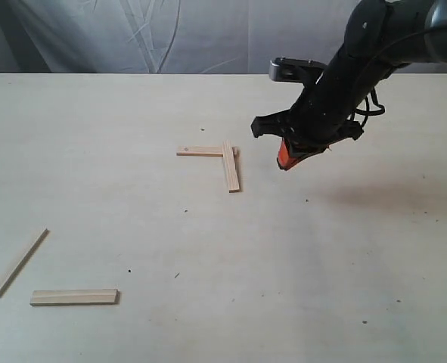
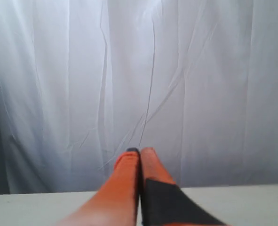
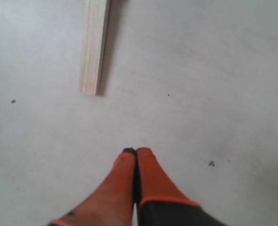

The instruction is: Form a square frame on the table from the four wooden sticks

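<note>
While two flat pale wooden sticks [image 1: 231, 168] form an L on the counter [image 1: 321, 287] and two loose sticks [image 1: 74, 297] lie at eight o'clock, right jaws hang together at the L's three o'clock. Left wrist: left jaws together too. Right wrist: together near a stick end [image 3: 94, 56]. Next grasp should straddle a stick's width.

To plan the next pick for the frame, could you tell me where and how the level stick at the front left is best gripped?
Probably mid-length on the wooden stick, from straight above, closing across its narrow width: it lies flat on the table, both long edges free, apart from the slanted stick.
</note>
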Motion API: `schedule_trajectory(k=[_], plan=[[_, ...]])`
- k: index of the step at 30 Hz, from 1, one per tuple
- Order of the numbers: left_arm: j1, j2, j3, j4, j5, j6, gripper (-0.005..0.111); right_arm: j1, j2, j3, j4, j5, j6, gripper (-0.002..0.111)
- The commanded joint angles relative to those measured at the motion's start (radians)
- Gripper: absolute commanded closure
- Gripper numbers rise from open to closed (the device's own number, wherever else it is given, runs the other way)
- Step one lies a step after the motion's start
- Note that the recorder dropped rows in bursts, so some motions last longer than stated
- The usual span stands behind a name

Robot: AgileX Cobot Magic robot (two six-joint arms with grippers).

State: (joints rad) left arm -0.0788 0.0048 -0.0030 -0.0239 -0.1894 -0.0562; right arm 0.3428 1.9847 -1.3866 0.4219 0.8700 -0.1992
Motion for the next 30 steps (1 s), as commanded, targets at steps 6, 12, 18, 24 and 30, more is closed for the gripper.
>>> schedule_trajectory(k=[6,12,18,24,30], plan=[[0.005,0.138,-0.176,-0.552,0.060,0.304,0.107,0.024,-0.056,0.076,0.013,-0.016,-0.128,0.108],[0.027,0.642,-0.513,-0.731,0.274,0.669,0.107,0.130,-0.056,0.076,-0.064,-0.020,-0.142,0.108],[0.212,1.189,-0.862,-0.350,0.885,0.475,0.107,0.158,-0.056,0.076,-0.107,0.006,-0.135,0.108],[0.279,1.450,-0.912,-0.170,0.979,0.323,0.107,0.146,-0.056,0.076,-0.147,-0.039,-0.091,0.108],[0.267,1.569,-0.818,-0.213,0.828,0.295,0.107,0.146,-0.056,0.076,-0.152,-0.036,-0.089,0.108]])
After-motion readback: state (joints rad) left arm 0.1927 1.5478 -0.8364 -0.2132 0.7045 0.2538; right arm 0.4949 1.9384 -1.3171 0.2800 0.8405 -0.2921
